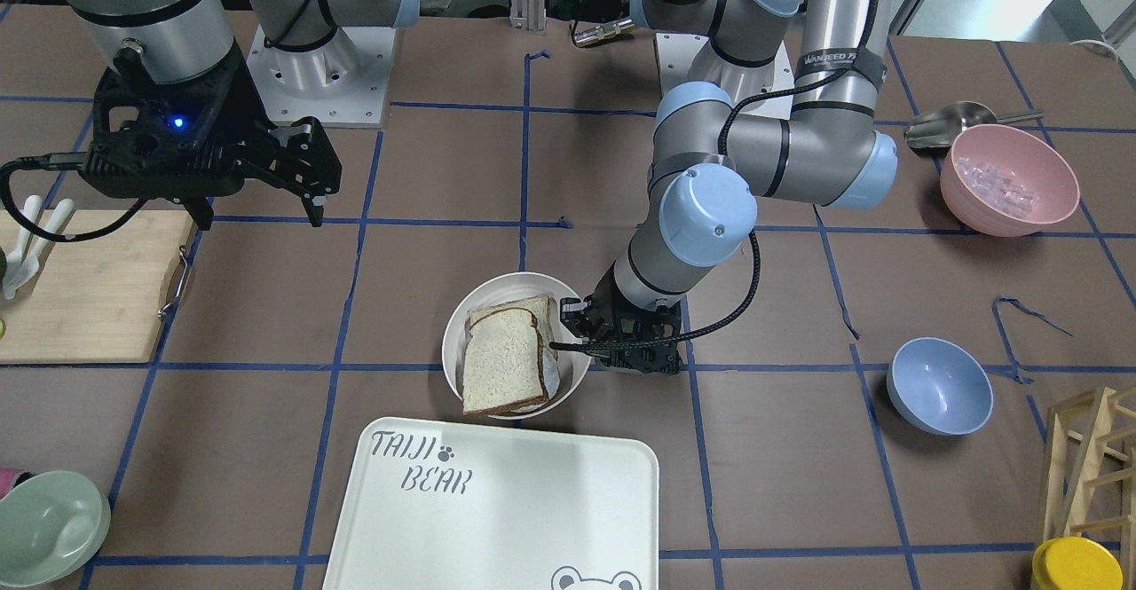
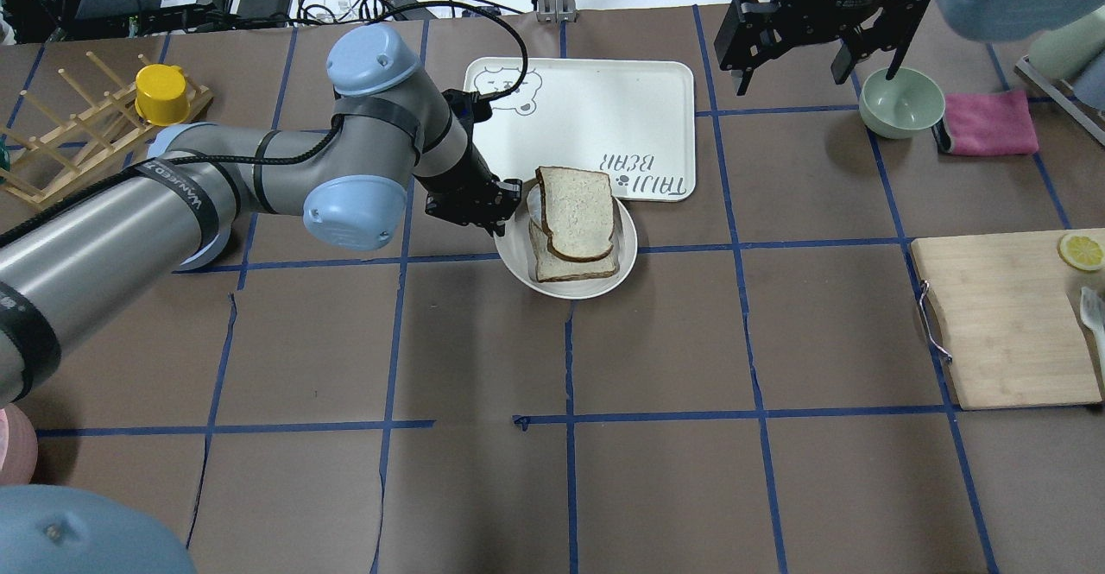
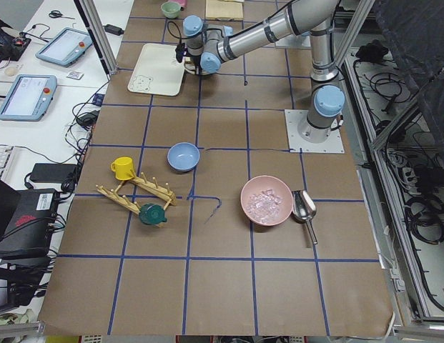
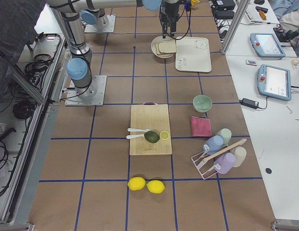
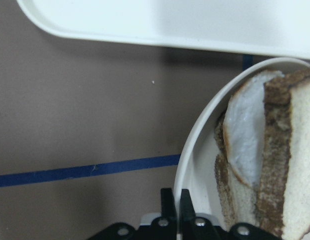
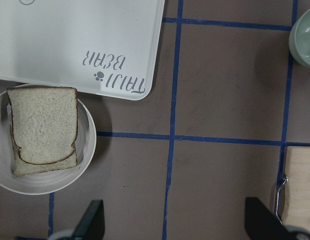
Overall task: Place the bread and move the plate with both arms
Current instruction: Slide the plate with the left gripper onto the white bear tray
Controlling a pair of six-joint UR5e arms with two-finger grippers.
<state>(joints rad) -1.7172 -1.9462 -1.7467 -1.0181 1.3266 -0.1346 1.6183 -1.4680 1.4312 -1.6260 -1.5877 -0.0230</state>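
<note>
Midway along the desk (image 2: 483, 488), brown matte paper gridded with blue tape, and toward its far edge: the plate (image 2: 518, 256), round, off-white, smooth, shallow, with a raised rim. It sits just beside the near edge of the tray (image 2: 604, 108), a flat white rectangle with rounded corners and grey printed lettering; touching or not, cannot tell.

Inside the plate, the bread (image 2: 577, 210): pale porous crumb, dark brown crust, domed edge toward the robot's side. Lying flat on a second slice (image 2: 571, 270), squarer and lighter in crust, offset so that a strip of it shows.

Left gripper (image 5: 175, 196): black fingers clamped on the plate's thin rim, on the side toward the desk's left edge, with the rim wall pinched between the pads.

Right gripper (image 2: 818, 82): black, fingers wide apart, empty, raised above the far right part of the desk, beside a round, matte, pale green bowl (image 2: 900, 101). Next to the bowl, a pink cloth (image 2: 988, 123) folded to a rectangle. At the right edge, a pale wooden cutting board (image 2: 1001, 324) with a wire handle.
</note>
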